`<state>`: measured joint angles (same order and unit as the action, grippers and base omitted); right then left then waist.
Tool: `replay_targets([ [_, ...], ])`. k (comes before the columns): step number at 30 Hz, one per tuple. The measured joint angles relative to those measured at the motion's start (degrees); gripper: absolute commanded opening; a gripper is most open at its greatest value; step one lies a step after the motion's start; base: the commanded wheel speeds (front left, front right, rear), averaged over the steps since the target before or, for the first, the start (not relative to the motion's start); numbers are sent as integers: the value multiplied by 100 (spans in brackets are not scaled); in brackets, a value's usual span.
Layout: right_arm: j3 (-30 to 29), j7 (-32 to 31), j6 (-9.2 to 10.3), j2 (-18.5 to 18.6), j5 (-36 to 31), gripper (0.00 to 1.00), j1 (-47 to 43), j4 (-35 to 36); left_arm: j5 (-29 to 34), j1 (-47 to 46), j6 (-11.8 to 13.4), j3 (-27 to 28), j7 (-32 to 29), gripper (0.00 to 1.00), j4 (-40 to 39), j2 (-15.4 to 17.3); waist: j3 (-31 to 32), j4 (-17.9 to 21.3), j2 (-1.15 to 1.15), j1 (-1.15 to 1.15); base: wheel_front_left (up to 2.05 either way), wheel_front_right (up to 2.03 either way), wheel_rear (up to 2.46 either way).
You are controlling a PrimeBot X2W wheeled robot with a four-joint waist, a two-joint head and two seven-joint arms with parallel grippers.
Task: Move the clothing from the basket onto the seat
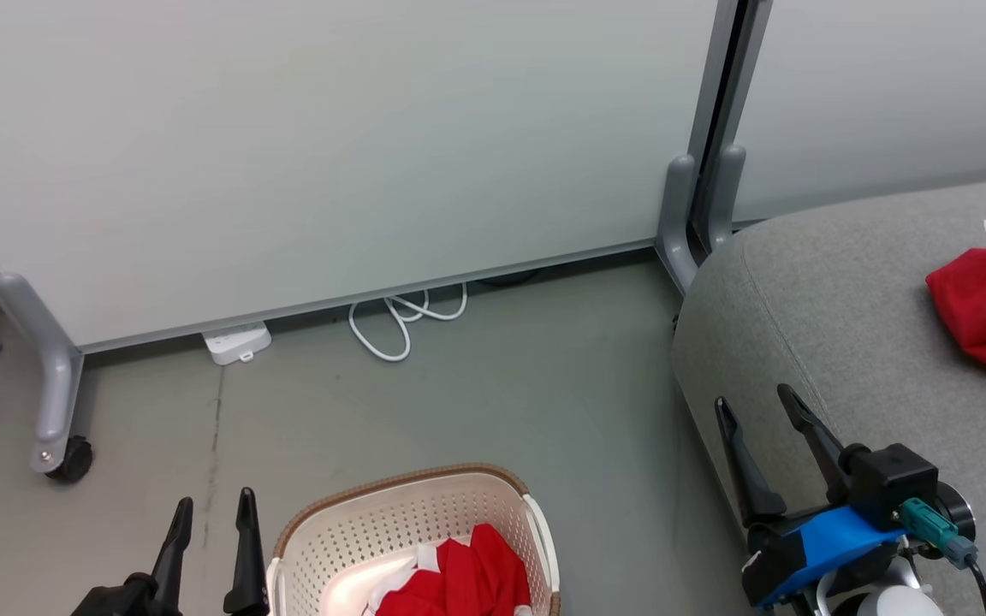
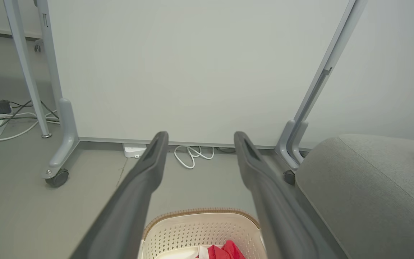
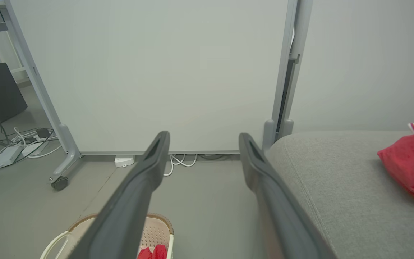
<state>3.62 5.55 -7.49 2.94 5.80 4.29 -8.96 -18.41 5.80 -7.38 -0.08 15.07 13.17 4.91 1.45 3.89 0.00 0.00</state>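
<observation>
We find left gripper (image 1: pixel 215 500) and right gripper (image 1: pixel 753 396) wide and empty, one garment (image 1: pixel 985 299) on the seat (image 1: pixel 835 308), so the red cloth (image 1: pixel 467 573) in the basket (image 1: pixel 390 483) needs grasping next.

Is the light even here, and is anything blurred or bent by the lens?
Head view: soft even light, no glare, faint shadow under the white panel. Left wrist view: the grey post leans, likely the wide lens; the left gripper blurs toward the bottom edge. Right wrist view: same light; the right gripper blurs low down, the red garment looks sharp.
</observation>
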Motion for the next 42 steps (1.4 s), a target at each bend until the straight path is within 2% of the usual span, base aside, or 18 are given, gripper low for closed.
replay_targets([
  [6,74,-51,1,0,-4,100,121,210,-3,-180,-1,-232,0,100,155,88,-336,107,0,0,0,0,0],
  [14,308,23,0,-2,2,100,878,631,-57,-1211,-1,-833,-1,100,683,392,-1372,296,0,2,0,0,0],
  [24,455,321,0,0,169,100,1848,1022,-448,-2829,-1,-2118,-46,100,1926,851,-3049,601,0,2,0,0,0],
  [31,680,517,0,-1,308,100,2253,1120,-985,-3665,-1,-2917,-326,100,2727,1099,-4109,850,0,2,0,0,0],
  [42,983,823,0,0,694,100,2513,1122,-1515,-4584,-1,-3321,-783,100,3615,1415,-5265,1428,-1,2,0,0,0],
])
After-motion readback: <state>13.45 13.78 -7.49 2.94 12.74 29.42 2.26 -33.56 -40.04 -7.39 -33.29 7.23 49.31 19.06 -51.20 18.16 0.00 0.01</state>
